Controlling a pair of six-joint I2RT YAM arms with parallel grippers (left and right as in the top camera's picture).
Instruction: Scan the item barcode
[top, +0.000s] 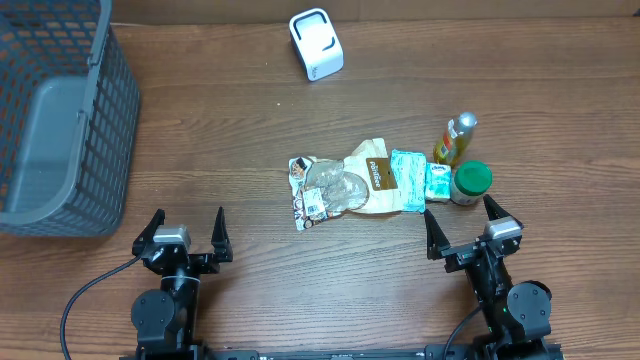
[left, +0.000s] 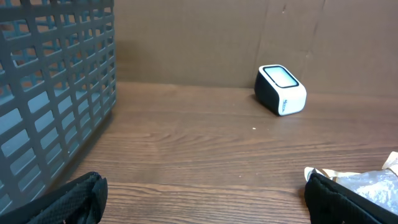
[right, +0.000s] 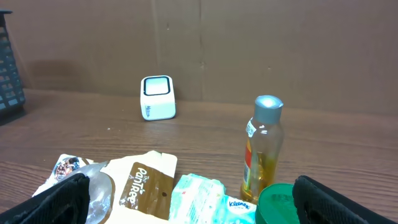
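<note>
- My left gripper (top: 188, 222) sits at the lower left of the overhead frame. Its jaws are spread fully apart and it holds and touches nothing, with only bare table (top: 250, 290) between the fingers.
- My right gripper (top: 459, 212), at the lower right, is just as wide apart and empty. One fingertip ends close to the green-lidded jar (top: 471, 182), and I cannot tell whether they touch.
- Both arms sit folded low at the bottom edge, fingers pointing up the frame toward the goods.
- The items lie in a row right of centre. A clear pouch (top: 325, 190) lies flat with a brown paper bag (top: 378, 172) overlapping it.
- A teal tissue pack (top: 410, 180) comes next, and the jar stands at the row's right end.
- Just behind the jar an amber bottle (top: 455, 138) with a silver cap stands upright.
- I cannot make out a barcode on any of them at this size.
- The white barcode scanner (top: 316, 44) stands alone at the top centre, well apart from the row.
- A grey mesh basket (top: 100, 120) fills the upper left corner.
</note>
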